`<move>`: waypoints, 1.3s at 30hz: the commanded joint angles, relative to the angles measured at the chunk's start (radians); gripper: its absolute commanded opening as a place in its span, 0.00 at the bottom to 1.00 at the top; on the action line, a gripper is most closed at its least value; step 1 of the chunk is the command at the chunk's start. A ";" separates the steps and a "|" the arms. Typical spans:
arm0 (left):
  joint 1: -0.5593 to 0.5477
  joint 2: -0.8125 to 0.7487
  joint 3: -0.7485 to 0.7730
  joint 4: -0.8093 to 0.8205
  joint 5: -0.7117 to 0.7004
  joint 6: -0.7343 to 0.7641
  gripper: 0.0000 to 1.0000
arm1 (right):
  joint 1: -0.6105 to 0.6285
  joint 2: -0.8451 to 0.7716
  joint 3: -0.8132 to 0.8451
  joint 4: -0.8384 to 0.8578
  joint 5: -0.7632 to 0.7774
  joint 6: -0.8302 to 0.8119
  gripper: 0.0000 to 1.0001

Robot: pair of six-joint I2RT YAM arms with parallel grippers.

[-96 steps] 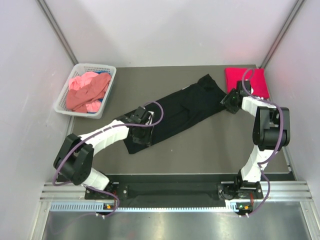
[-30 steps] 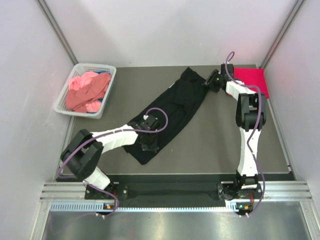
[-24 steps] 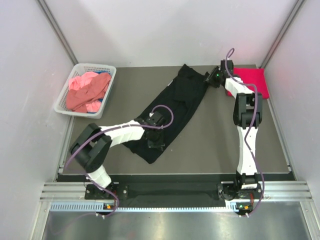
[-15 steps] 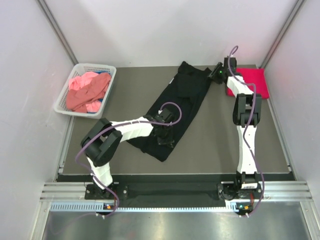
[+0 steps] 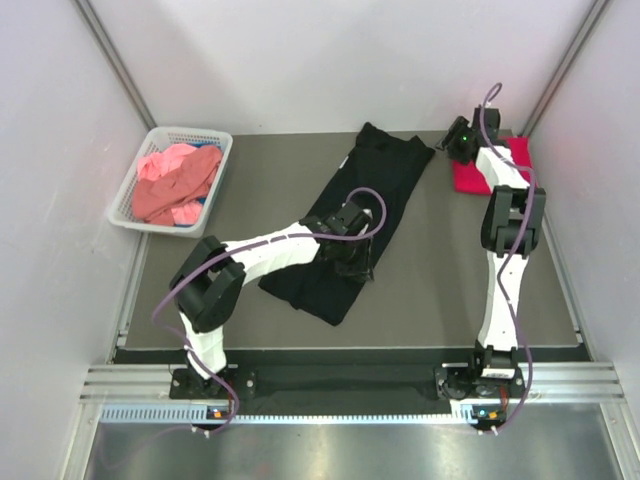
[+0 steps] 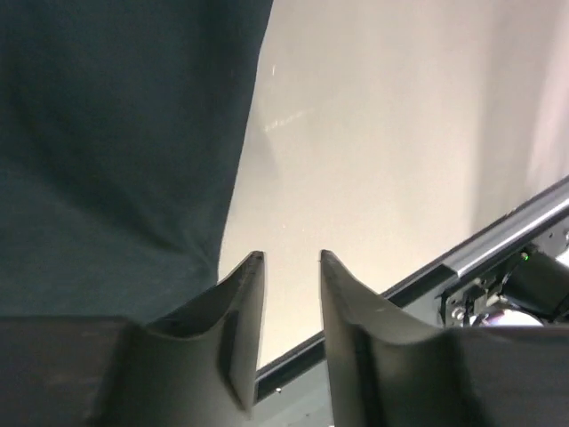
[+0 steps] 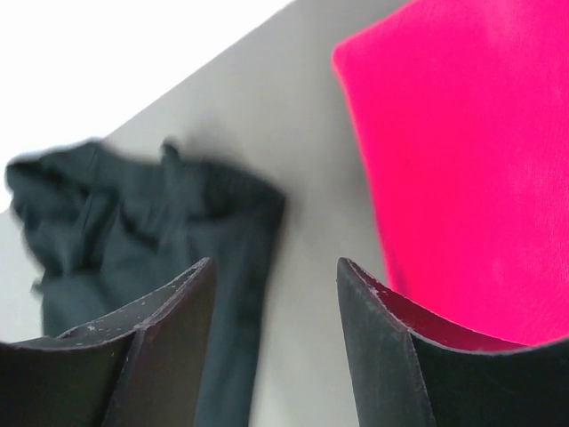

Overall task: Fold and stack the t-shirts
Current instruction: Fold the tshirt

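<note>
Black tee (image 5: 365, 205), soft matte cloth, now runs from far edge toward middle of bench (image 5: 440, 280), swung round from its earlier slant. R fingers (image 7: 187, 307), wide & empty, have let go beside flat crimson red tee (image 7: 462, 178) in far-right corner. L fingers (image 6: 249, 294), narrow gap, nothing held, sit at its near side edge. Likely straightened for folding; crumpled pink tees (image 5: 175, 185) wait in lattice basket (image 5: 135, 222), far-left.

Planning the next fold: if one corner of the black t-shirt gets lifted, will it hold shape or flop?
Probably floppy: the black t-shirt lies limp with a crumpled far end, so a lifted corner should drape. Looks thin, so likely light. Pushed, it would probably bunch like that end.
</note>
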 commanded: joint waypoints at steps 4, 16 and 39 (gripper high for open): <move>0.045 -0.105 0.030 -0.183 -0.167 0.142 0.38 | 0.040 -0.383 -0.221 -0.093 0.000 -0.071 0.57; 0.213 -0.197 -0.162 -0.220 -0.144 0.240 0.40 | 0.299 -0.700 -0.677 -0.118 0.132 -0.007 0.50; 0.243 -0.232 -0.322 -0.160 -0.132 0.268 0.38 | 0.518 -0.307 -0.340 -0.448 0.454 0.371 0.39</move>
